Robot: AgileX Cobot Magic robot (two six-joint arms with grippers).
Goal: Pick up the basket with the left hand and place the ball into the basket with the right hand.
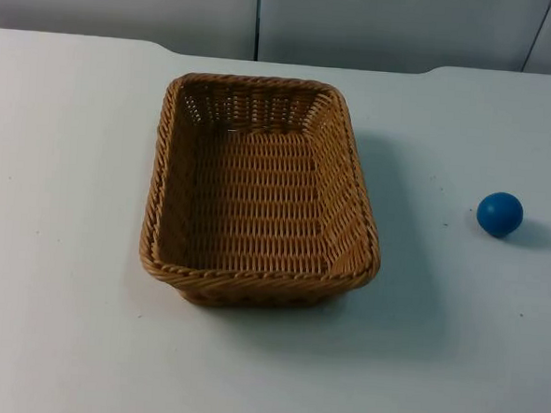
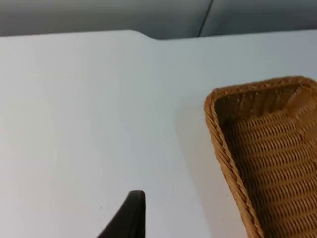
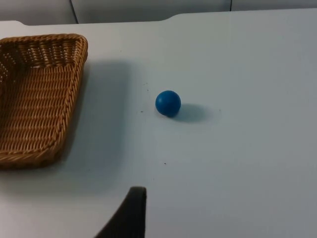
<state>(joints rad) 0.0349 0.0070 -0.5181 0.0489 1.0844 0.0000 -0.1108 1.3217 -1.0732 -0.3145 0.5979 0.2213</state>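
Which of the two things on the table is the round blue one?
The blue ball, lying on the bare table apart from the empty wicker basket, which is brown and rectangular.

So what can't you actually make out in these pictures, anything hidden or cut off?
1. Left gripper: the left wrist view has one black fingertip at the frame edge, so open or shut is undecidable.
2. Right gripper: same, one fingertip in the right wrist view.
3. Brown woven wicker basket: cut off by the frame edge in both wrist views.
4. Small blue ball: its underside and table contact are hidden by its own curve.
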